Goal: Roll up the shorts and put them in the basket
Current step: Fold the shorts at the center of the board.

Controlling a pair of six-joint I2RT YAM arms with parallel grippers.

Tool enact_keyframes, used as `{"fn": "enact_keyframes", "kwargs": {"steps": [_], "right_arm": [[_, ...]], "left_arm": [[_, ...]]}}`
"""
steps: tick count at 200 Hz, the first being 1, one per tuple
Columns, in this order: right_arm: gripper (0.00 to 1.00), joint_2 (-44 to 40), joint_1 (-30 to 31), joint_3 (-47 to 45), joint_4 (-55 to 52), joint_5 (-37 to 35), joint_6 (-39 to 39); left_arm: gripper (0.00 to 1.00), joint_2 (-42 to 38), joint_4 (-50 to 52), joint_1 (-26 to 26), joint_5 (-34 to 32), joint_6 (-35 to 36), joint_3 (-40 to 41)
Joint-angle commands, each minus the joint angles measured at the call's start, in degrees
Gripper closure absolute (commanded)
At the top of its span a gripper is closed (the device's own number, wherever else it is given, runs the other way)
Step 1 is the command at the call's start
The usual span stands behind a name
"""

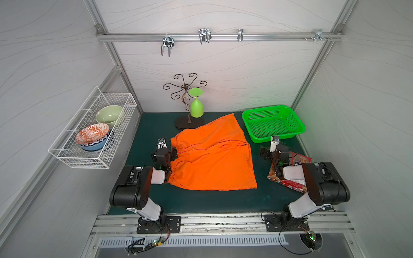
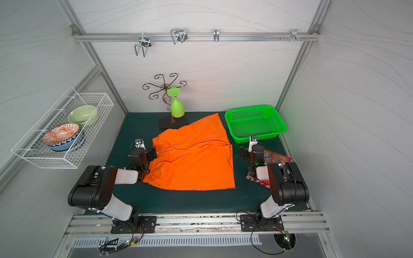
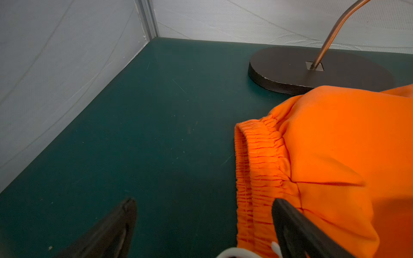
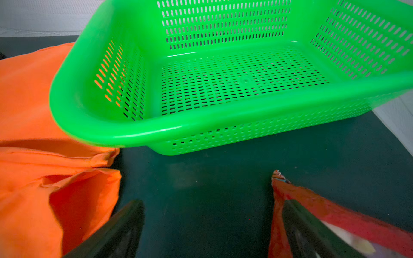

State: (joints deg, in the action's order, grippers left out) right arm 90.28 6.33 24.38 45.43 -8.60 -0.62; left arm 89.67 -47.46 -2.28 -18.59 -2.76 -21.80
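Dark green mat (image 1: 201, 201) covers the cell floor. Left gripper (image 3: 205, 225) hangs spread wide at the shorts' (image 3: 335, 156) waistband, one finger above the elastic, one above bare mat, gripping nothing; I judge it set there to pinch that edge and start the roll. Right gripper (image 4: 212, 225), equally agape and empty, sits between leg hem and packet (image 4: 335, 214). Shorts lie flat, unrolled, mid-frame in both top views, basket (image 4: 156, 131) at their upper right.

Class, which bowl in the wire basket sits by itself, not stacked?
The pale green bowl; the orange-patterned bowl sits stacked on a blue bowl.
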Motion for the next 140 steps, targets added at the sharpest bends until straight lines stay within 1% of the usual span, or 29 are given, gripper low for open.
{"fn": "enact_keyframes", "kwargs": {"steps": [1,90,108,140], "right_arm": [[0.01,-0.70,-0.44,0.58,0.32,0.60,-0.63],[0.01,-0.65,-0.44,0.67,0.10,0.69,-0.64],[0.01,-0.63,-0.45,0.67,0.03,0.79,-0.66],[0.01,-0.63,-0.44,0.67,0.07,0.78,-0.61]], "left_arm": [[0.01,-0.48,-3.23,0.35,0.40,0.38,-1.14],[0.01,-0.46,-3.17,0.28,0.48,0.22,-1.07],[0.01,-0.58,-2.18,1.33,2.81,-0.15,-1.49],[0.01,-0.68,-2.03,1.75,3.32,-0.55,-1.42]]}}
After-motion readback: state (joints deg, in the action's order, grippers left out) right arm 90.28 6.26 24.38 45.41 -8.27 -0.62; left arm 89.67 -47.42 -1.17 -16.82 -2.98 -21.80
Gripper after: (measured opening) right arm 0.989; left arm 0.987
